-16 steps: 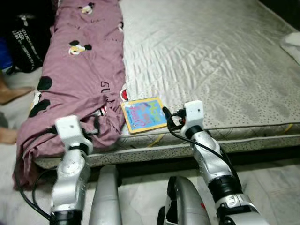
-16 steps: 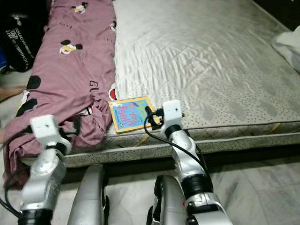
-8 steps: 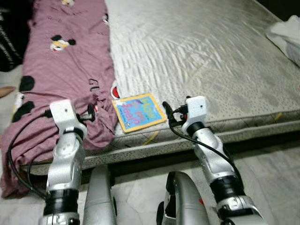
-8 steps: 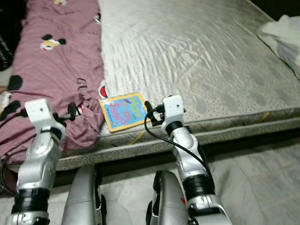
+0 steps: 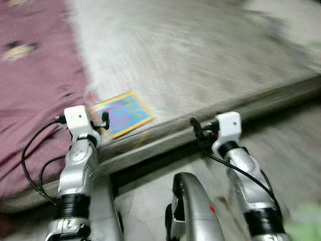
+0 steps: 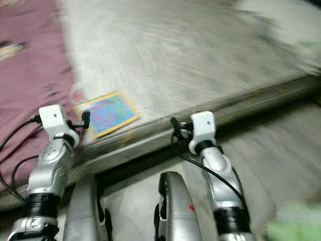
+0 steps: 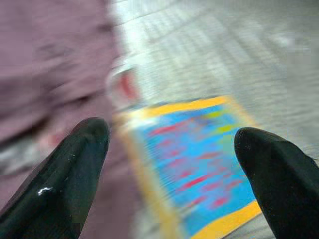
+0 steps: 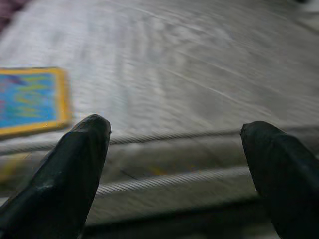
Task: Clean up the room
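The book (image 5: 122, 113), blue with a yellow border, lies flat on the mattress (image 5: 200, 55) close to its near edge, just beside the purple blanket (image 5: 30, 90) that covers the mattress's left part. The head views are smeared, so fine detail is lost. The left gripper (image 7: 172, 164) hangs just short of the book with its fingers wide apart, the book's near corner between them. The right gripper (image 8: 177, 164) is also spread open, facing the mattress edge to the right of the book and holding nothing. The step in hand looks like turning to the right along the bed. To pick up the book well later, the robot should steady itself first, then slide one left finger under the book's near edge, clear of the blanket, and close only once the cover sits between both fingers.
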`<state>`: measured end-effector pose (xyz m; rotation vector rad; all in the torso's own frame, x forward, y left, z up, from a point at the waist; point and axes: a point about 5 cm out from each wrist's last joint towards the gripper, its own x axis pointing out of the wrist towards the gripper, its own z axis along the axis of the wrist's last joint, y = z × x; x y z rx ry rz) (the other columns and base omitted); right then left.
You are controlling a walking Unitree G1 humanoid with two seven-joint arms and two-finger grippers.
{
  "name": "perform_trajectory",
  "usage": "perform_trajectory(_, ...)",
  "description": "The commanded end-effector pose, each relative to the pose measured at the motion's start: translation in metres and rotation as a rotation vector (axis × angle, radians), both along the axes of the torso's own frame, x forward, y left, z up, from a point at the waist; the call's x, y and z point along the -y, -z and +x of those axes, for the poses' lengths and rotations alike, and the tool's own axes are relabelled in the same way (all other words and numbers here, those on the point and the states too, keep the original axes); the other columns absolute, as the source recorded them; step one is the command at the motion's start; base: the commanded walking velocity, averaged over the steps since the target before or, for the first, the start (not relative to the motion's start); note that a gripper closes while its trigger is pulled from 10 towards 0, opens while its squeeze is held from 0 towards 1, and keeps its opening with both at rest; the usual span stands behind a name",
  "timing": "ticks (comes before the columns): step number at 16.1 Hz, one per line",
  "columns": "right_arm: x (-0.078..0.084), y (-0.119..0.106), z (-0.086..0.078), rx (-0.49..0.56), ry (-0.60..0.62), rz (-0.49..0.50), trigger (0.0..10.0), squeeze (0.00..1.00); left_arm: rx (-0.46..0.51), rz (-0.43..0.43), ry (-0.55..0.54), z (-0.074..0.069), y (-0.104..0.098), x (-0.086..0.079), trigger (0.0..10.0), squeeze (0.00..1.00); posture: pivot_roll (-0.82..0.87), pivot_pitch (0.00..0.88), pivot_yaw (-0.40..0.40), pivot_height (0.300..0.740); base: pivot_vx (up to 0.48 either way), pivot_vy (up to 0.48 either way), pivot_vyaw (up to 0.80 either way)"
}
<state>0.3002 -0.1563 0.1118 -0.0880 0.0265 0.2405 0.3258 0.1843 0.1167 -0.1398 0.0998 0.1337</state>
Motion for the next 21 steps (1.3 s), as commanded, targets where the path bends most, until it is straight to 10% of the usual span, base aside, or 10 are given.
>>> perform_trajectory(1, -0.002, -0.005, -0.001, 0.009, -0.01, 0.004, 10.0, 0.0, -0.007, 0.004, 0.0, 0.004, 0.001, -0.002, 10.0, 0.0, -0.03, 0.201, -0.069, 0.537, 0.0, 0.0, 0.0)
perform_trajectory(6, -0.003, -0.006, -0.003, -0.006, -0.025, -0.01, 10.0, 0.0, -0.1, -0.045, -0.071, 0.006, 0.018, -0.011, 10.0, 0.0, -0.04, 0.195, -0.069, 0.537, 0.0, 0.0, 0.0)
perform_trajectory(13, 0.005, -0.002, -0.01, -0.039, -0.017, -0.046, 10.0, 0.0, -0.309, -0.105, -0.317, -0.032, 0.074, -0.047, 10.0, 0.0, -0.04, 0.228, -0.075, 0.537, 0.0, 0.0, 0.0)
perform_trajectory(21, 0.01, -0.007, -0.006, -0.034, -0.003, -0.067, 10.0, 0.0, -0.197, -0.074, -0.392, -0.039, 0.055, -0.054, 10.0, 0.0, -0.05, 0.222, -0.079, 0.537, 0.0, 0.0, 0.0)
